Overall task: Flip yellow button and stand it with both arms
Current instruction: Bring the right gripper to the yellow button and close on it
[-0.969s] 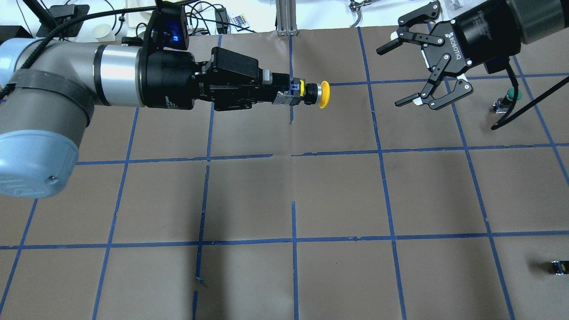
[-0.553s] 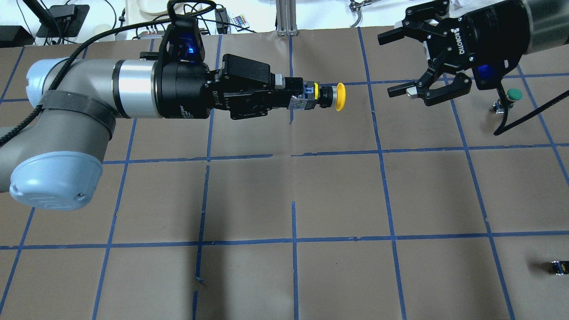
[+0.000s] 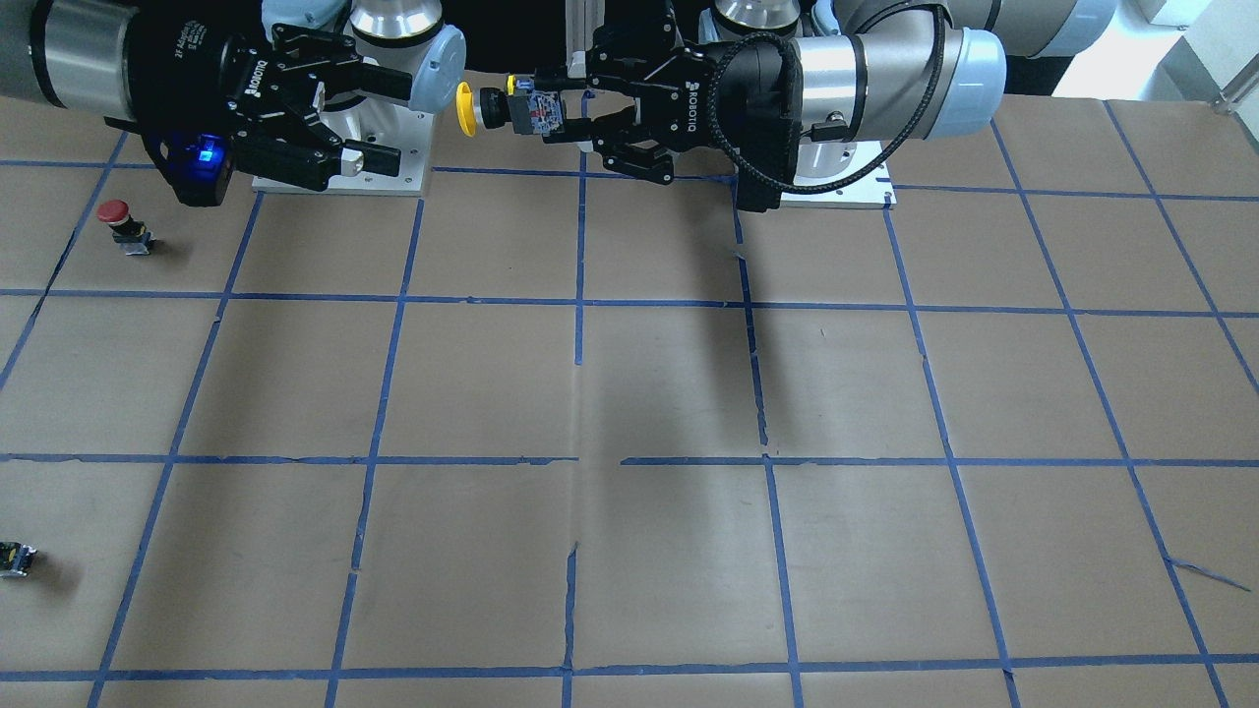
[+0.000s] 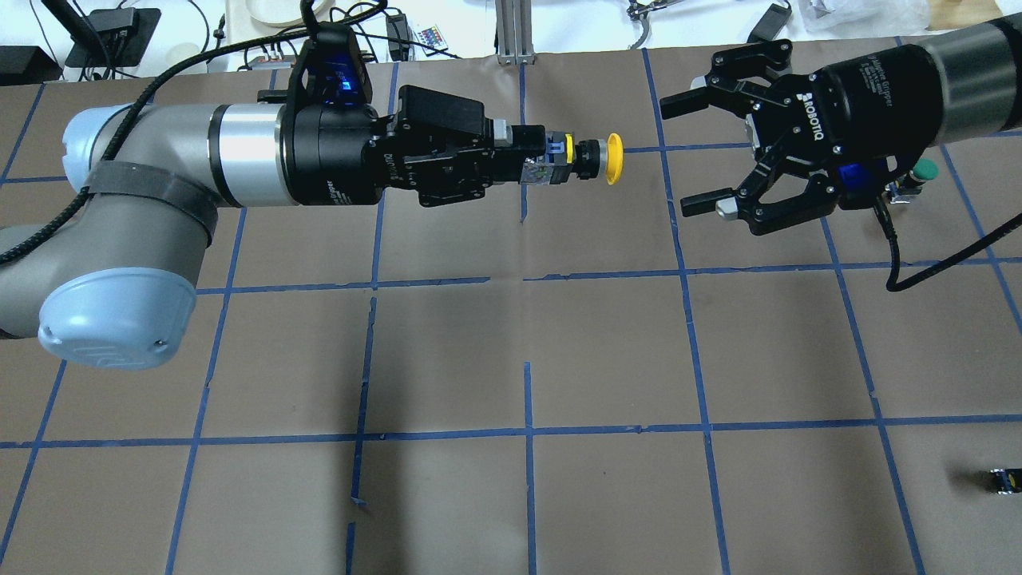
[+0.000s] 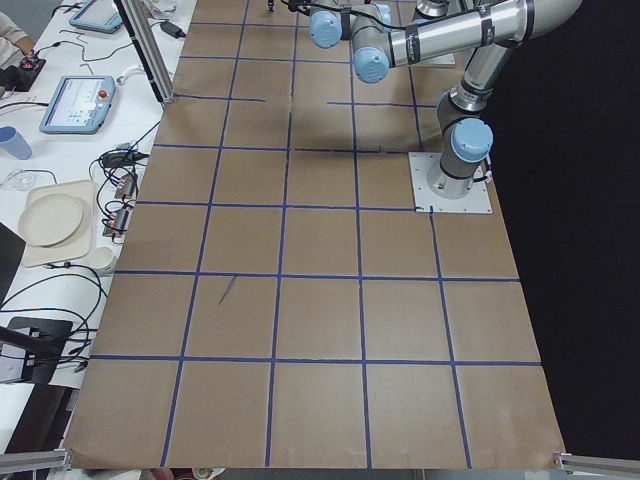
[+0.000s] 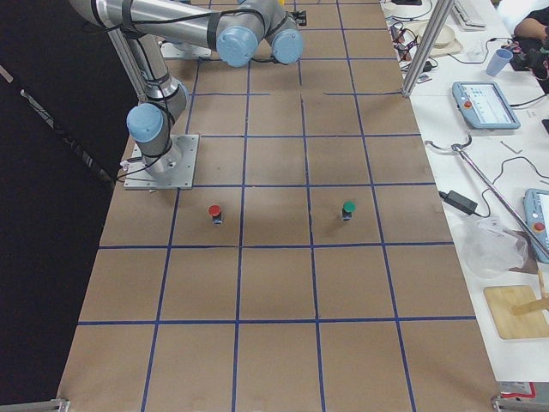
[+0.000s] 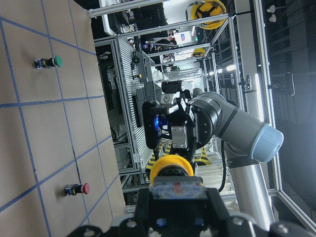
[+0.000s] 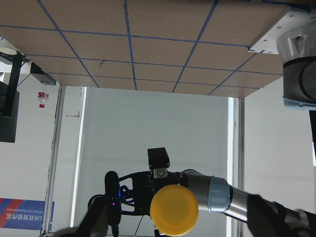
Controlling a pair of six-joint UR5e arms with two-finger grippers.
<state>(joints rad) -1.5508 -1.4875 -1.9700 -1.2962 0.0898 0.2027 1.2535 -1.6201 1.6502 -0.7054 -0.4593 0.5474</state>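
Up above the desk [image 4: 607, 351], the yellow button [image 4: 587, 154] is held in the air, lying on its side. The left pincer [image 4: 533, 156] is closed tight on the button's black and grey block. The round yellow cap sticks out past the pincer's tips and points away from the left arm [image 4: 160, 184]. Across from the cap is the right pincer [image 4: 687, 154], with its two fingers spread wide and nothing between them. The cap faces the gap between those fingers. A clear space lies between the cap and the right pincer, so they do not touch. From the right wrist camera, the cap shows as a flat yellow circle, low down and near the middle. Far past the right pincer from the yellow button, a green button [image 6: 348, 209] stands on the desk with its cap up. A red button [image 3: 118, 218] also stands on the desk, well apart from the yellow button, on the right arm's side.
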